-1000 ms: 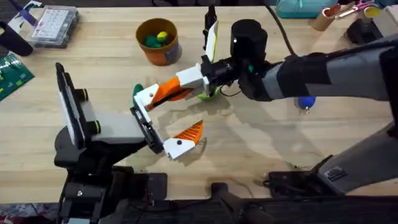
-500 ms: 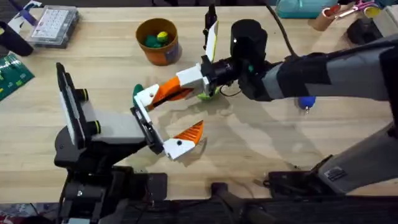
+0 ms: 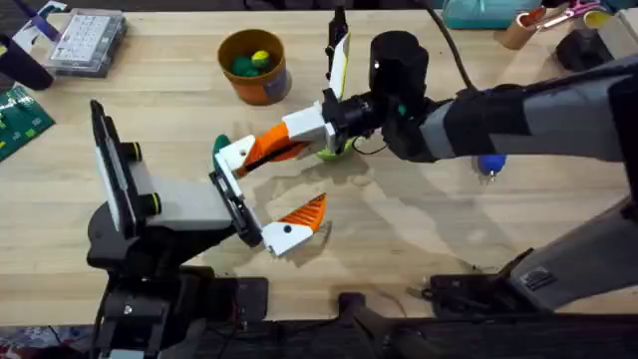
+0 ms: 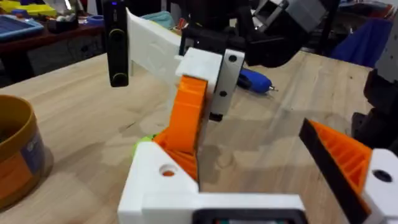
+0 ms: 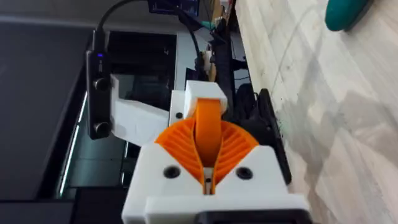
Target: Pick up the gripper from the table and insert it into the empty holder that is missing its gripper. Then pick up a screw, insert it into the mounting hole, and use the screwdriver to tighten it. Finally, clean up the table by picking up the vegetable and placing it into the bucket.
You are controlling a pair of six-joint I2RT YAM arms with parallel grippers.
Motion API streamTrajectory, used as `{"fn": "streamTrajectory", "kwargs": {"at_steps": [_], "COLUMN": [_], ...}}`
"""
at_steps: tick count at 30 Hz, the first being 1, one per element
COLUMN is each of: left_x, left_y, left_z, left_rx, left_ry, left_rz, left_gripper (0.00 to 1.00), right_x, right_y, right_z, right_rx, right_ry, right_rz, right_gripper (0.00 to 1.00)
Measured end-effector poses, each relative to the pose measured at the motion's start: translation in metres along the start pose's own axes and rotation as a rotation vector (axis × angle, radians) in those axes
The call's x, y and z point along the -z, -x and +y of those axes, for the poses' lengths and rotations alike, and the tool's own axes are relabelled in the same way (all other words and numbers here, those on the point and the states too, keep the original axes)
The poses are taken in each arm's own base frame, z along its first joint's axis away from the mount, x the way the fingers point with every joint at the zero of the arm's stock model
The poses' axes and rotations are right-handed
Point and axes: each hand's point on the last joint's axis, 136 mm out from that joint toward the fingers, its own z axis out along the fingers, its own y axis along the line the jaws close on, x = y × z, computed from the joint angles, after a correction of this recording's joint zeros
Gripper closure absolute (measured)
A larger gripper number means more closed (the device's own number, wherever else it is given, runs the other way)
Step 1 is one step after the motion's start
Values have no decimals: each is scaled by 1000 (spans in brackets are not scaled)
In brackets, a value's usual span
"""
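Overhead: one bucket (image 3: 253,66), two pincers, one gripper (image 3: 267,148).

Right tool (image 5: 208,180) pads closed on the gripper (image 5: 208,134), its far end seated against the holder (image 5: 202,96).

Clear parts box (image 3: 88,40); green circuit board (image 3: 20,118)
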Motion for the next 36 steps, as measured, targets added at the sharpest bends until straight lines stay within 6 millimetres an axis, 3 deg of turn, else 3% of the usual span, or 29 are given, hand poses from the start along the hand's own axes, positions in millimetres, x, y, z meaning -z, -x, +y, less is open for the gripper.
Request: {"fn": "streamTrajectory", "kwargs": {"at_steps": [22, 36], "left_x": [0, 0], "left_y": [1, 1], "left_z": [-4, -12], "left_rx": [-5, -20], "left_ry": [-22, -69], "left_rz": [-2, -4], "left_gripper": [14, 14], "right_x": [0, 7], "right_y": [4, 11], "right_z": [-2, -7], "right_rx": [2, -10], "right_ry": [-10, -17], "right_rz": [-24, -49], "right_gripper": [742, 389]}}
